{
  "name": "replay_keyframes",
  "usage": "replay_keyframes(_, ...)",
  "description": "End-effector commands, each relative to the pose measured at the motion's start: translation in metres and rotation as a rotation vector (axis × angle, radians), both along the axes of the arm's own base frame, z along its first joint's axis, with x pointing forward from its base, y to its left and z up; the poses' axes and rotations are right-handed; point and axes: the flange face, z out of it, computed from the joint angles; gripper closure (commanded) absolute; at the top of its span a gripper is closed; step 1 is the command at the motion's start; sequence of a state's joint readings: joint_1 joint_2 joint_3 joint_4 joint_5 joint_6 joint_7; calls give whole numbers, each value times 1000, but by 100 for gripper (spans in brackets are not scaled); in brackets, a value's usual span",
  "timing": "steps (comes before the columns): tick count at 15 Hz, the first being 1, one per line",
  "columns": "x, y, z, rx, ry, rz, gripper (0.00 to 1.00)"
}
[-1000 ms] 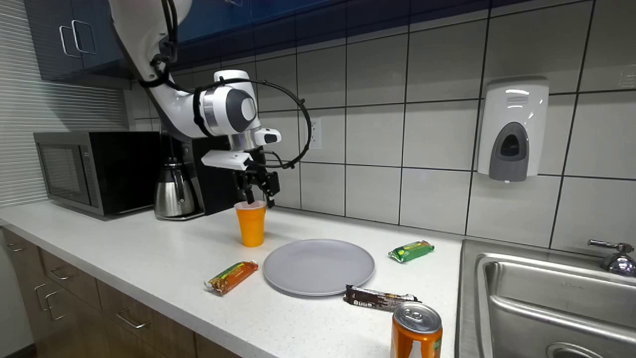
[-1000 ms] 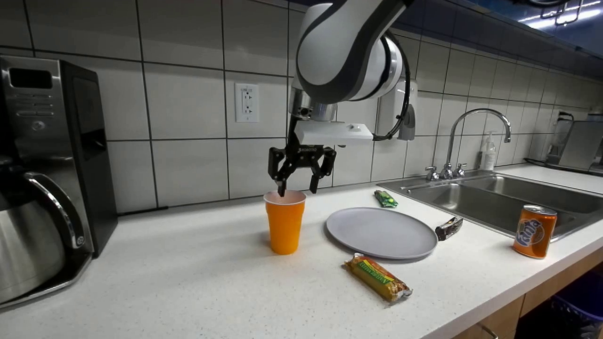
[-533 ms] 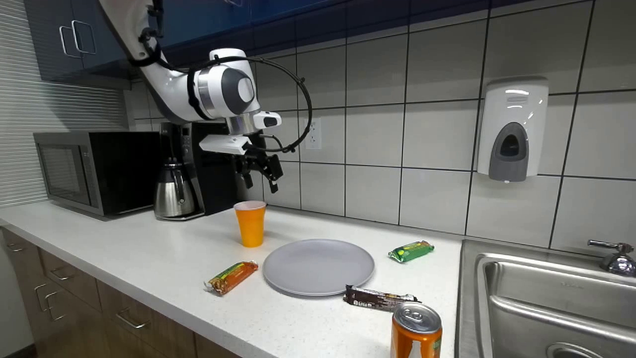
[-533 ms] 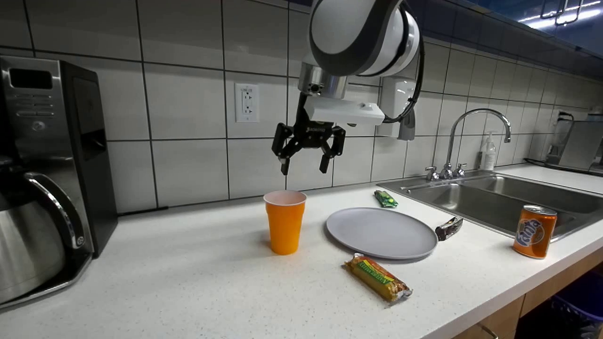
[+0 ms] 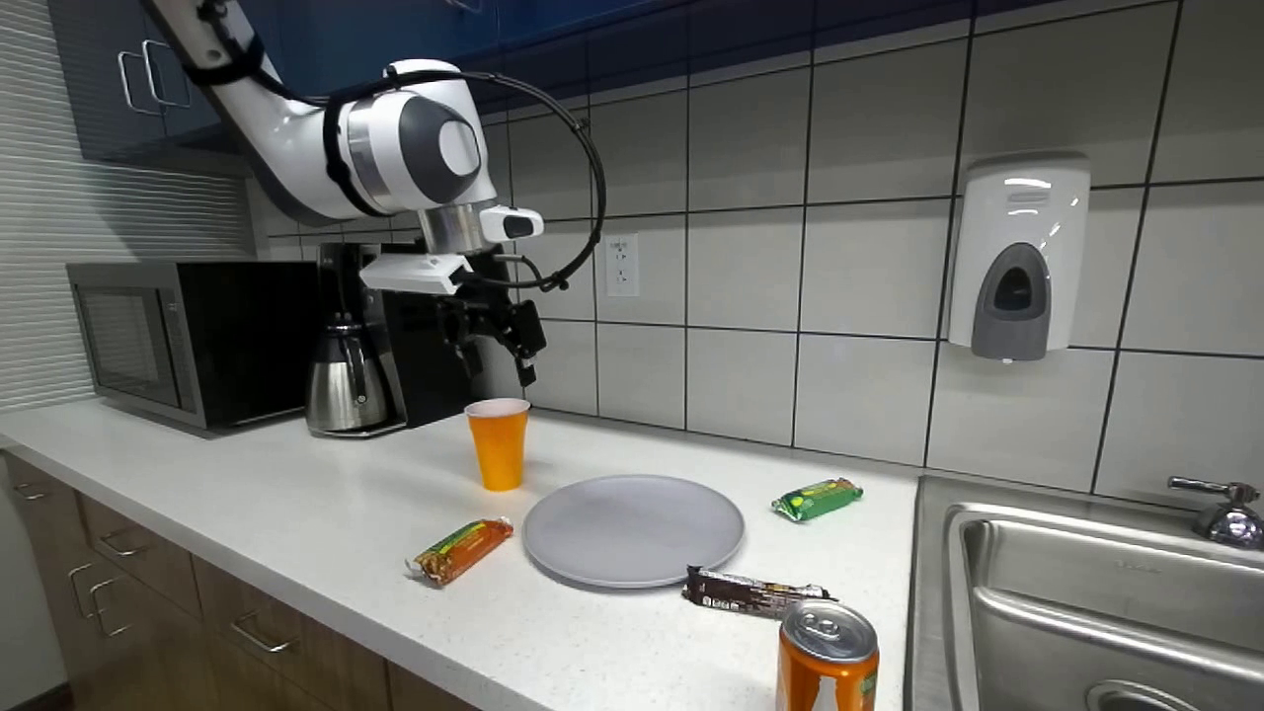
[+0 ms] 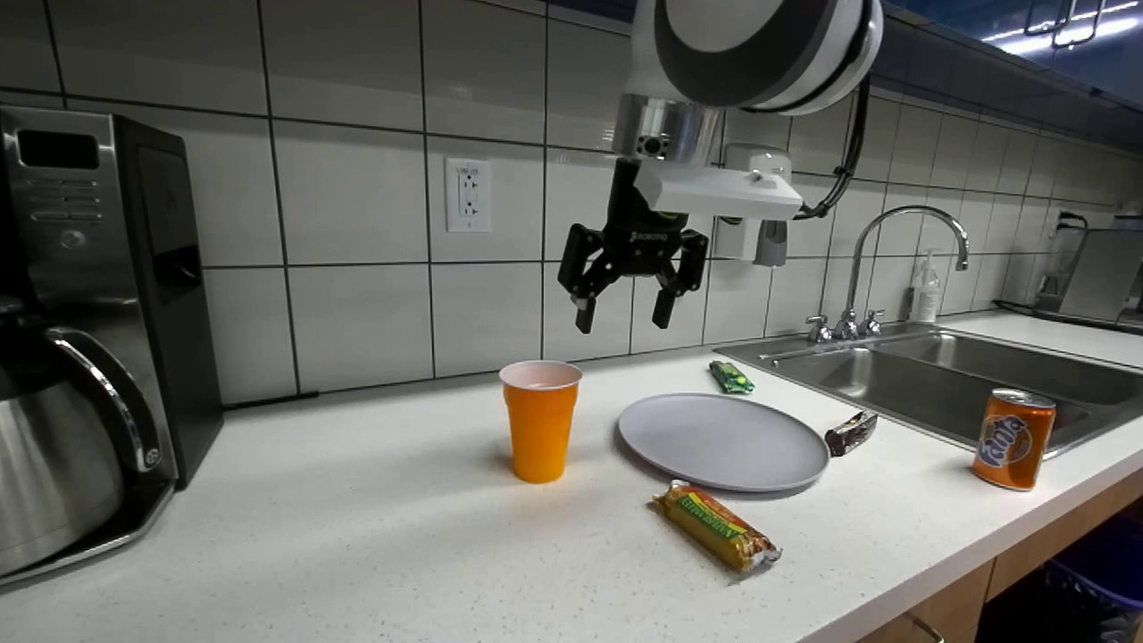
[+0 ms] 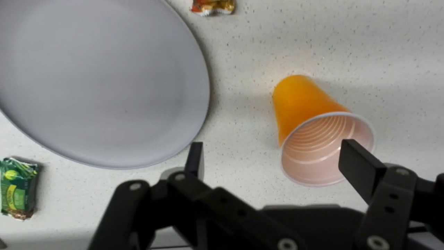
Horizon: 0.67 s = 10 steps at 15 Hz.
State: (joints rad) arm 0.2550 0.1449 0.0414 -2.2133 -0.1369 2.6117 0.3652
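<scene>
Orange cup (image 6: 539, 433): Upright on the speckled white countertop (image 6: 357, 536), between a black-sided coffee maker (image 6: 183, 384) and a gray plate (image 6: 723, 442), its long axis vertical, mouth facing up, narrower base down.
Cup wall: Thin and tapered, apparently plastic, orange outside and pale pinkish within, where ridges ring the inner surface.
Robotiq gripper (image 6: 623, 321): Hanging above the cup, off to the plate's side, its two black fingers spread wide apart and clear of the rim; in the wrist view, a fingertip covers part of the cup's mouth.
Plate: Round, matte and smooth, lying flat just beside the cup with a strip of countertop between them.
Gold-and-orange snack bar (image 6: 717, 527): Crinkled, shiny wrapper, slanting near the plate toward the counter's front edge.
Green snack bar (image 6: 732, 377): Beside the plate, near the gray tiled wall (image 6: 348, 196).
Brown snack bar (image 5: 755, 594): One end lies at the plate's rim; whether they touch cannot be told.
Fanta can (image 6: 1013, 439): Metal cylinder, upright near the stainless-steel sink (image 5: 933, 592), well apart from the cup.
Carafe (image 5: 346, 385): Brushed metal, beside a microwave (image 5: 197, 341) in an exterior view.
</scene>
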Motion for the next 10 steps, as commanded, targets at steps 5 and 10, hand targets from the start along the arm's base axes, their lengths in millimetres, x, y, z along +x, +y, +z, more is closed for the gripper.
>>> replay_keyframes(5, -64, -28, -15, -4, 120, -32, 0)
replay_keyframes(10, -84, -34, -39, -4, 188, -44, 0)
